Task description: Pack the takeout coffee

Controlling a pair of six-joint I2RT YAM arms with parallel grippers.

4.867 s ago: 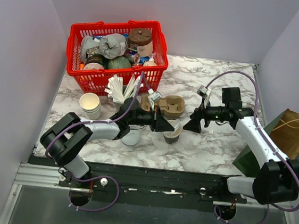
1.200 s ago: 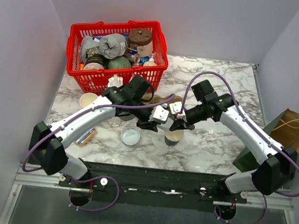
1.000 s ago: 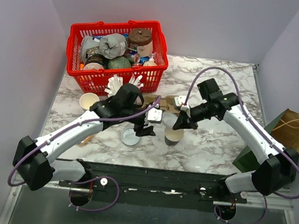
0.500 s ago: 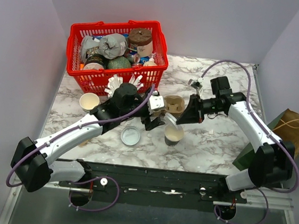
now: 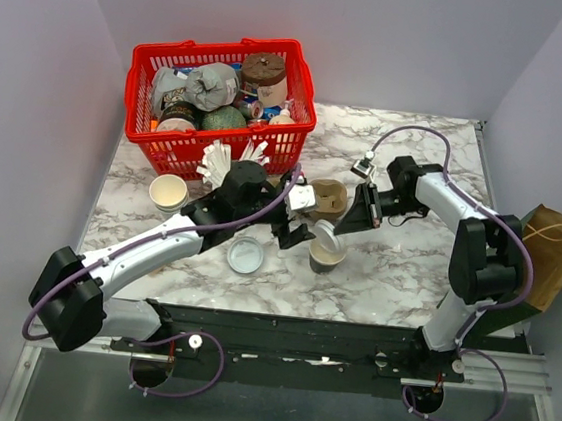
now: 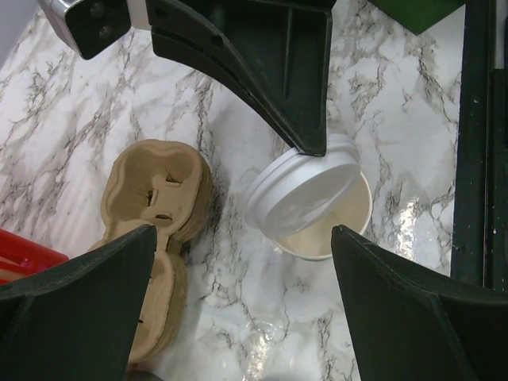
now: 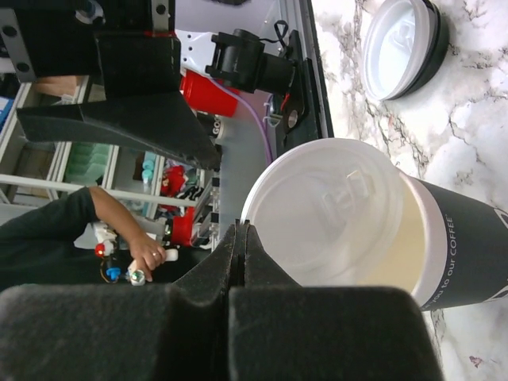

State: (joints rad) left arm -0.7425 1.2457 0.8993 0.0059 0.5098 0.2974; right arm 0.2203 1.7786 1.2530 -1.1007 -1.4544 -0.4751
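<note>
The takeout coffee (image 5: 326, 260) is a dark-walled paper cup, cream within, standing on the marble in the middle. Its white lid (image 5: 329, 242) lies askew on the rim, so a crescent of cream interior (image 6: 337, 226) shows. My right gripper (image 5: 343, 227) is shut on the edge of the lid (image 7: 325, 210), holding it. My left gripper (image 5: 297, 232) hovers just left of the cup, open wide, empty (image 6: 242, 238), with the cup (image 6: 317, 206) ahead of its fingers.
A cardboard cup carrier (image 5: 327, 195) lies behind the cup. A loose white lid (image 5: 245, 255) rests to the left, and lidless paper cups (image 5: 169, 194) stand further left. A full red basket (image 5: 145, 66) is at the back left, a brown paper bag (image 5: 548, 249) at the right edge.
My left gripper has opened wider and risen a little. My right arm has turned and risen a little, its tip staying at the lid.
</note>
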